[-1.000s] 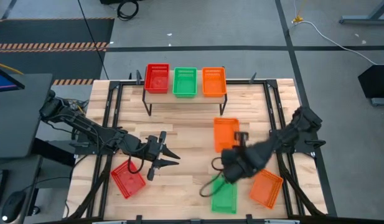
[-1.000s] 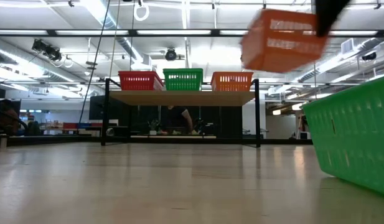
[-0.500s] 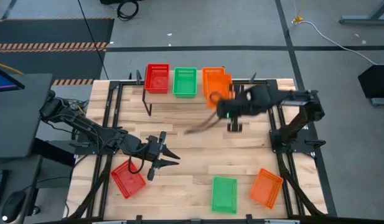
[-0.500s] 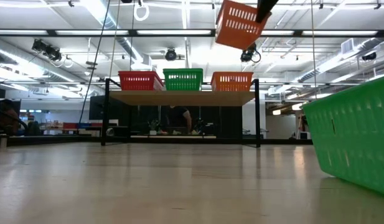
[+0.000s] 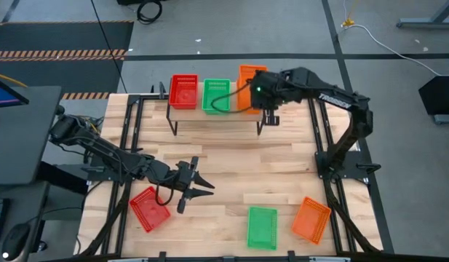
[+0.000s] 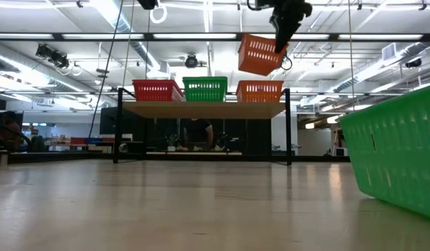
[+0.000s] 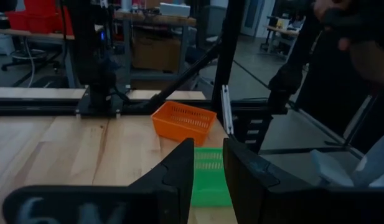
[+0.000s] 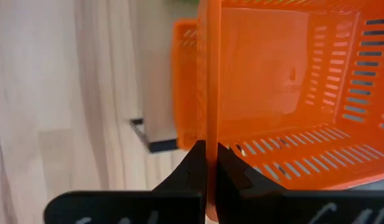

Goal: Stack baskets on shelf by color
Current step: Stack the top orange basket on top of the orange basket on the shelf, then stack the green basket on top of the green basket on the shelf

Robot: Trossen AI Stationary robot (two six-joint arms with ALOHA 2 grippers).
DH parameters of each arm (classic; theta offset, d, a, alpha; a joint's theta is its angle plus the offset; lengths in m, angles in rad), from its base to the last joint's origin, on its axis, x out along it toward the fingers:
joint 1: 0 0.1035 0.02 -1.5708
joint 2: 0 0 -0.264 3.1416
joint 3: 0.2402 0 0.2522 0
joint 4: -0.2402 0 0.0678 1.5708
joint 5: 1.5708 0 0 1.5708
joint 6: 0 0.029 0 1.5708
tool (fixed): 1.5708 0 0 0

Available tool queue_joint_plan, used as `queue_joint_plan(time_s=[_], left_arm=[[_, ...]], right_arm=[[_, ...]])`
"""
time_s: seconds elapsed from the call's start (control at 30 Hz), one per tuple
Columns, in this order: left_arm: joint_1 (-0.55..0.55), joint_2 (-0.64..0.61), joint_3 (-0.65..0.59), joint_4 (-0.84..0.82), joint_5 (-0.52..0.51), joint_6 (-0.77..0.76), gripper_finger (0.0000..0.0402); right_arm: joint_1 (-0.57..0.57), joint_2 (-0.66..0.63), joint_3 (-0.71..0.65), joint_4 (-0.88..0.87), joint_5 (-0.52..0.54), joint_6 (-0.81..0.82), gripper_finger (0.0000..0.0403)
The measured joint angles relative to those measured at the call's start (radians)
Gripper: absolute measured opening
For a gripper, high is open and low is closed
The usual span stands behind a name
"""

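On the shelf (image 6: 201,109), along the table's far edge, stand a red basket (image 5: 184,91), a green basket (image 5: 216,95) and an orange basket (image 6: 260,91). My right gripper (image 6: 281,38) is shut on a second orange basket (image 6: 260,54) that hangs over the shelf's orange one (image 8: 185,93). On the table lie a red basket (image 5: 149,209), a green basket (image 5: 262,227) and an orange basket (image 5: 311,219). My left gripper (image 5: 200,186) hovers open, level, beside the loose red basket, pointing toward the green one (image 7: 207,177). My right gripper pinches one side wall of the orange basket at its rim (image 8: 210,134), one finger inside the basket and one outside. The fingers come from above, slanting down. The basket hangs tilted below them, lifted clear, right over the shelf's orange basket.
Black frame rails (image 5: 322,145) run along the table's left and right sides. The middle of the slatted tabletop (image 5: 231,160) is bare wood. In the low view the loose green basket (image 6: 399,160) fills the near right.
My right gripper has carried the orange basket from over the middle of the table's right half, up and toward the far edge, to above the shelf's right end. The basket stays clear of everything and has turned with the wrist. The other baskets have stayed put.
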Motion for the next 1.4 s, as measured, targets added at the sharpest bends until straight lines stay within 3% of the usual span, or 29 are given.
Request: queue_joint_plan(time_s=[0.23,0.83,1.4], left_arm=[[0.000,-0.001,0.000,0.021,-0.007,0.000,0.0087],[0.008,-0.001,0.000,0.065,-0.018,0.066,0.0089],[0.012,-0.001,0.000,0.065,-0.018,0.058,0.0086]], right_arm=[[-0.084,0.005,-0.001,0.052,-0.112,-0.035,0.0013],[-0.131,0.110,-0.028,0.042,-0.141,-0.021,0.0018],[-0.044,0.074,-0.004,0.007,-0.137,0.063,0.0176]])
